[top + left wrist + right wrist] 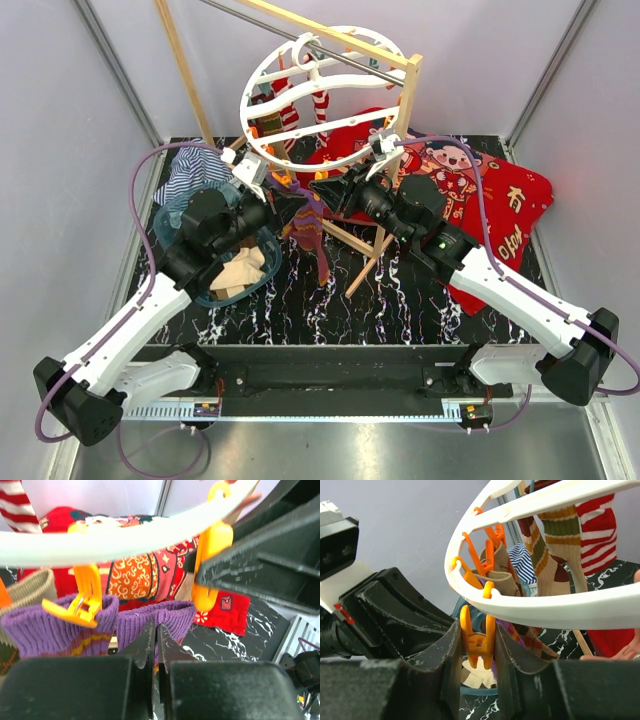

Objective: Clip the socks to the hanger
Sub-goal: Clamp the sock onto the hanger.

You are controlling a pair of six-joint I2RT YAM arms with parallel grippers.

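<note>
My left gripper (154, 636) is closed tight, and by my reading it pinches the cuff of a purple striped sock (172, 616), held up just under the rim of the white hanger (545, 611). My right gripper (477, 630) is squeezed onto an orange clip (477, 642) that dangles from that rim. I can't tell whether the clip's mouth is open. A second purple sock (45, 630) already hangs beside it from another clip (82, 605).

The worry is the handover. The hanger only hangs from its hook, so any sideways pull from my right arm could swing the ring and carry the clip away from the cuff. The clip is slick plastic and may pop out of the fingers. The cuff is thin in my left pinch and could slide free, and both grippers sit very near each other, so a careless push risks a knock
</note>
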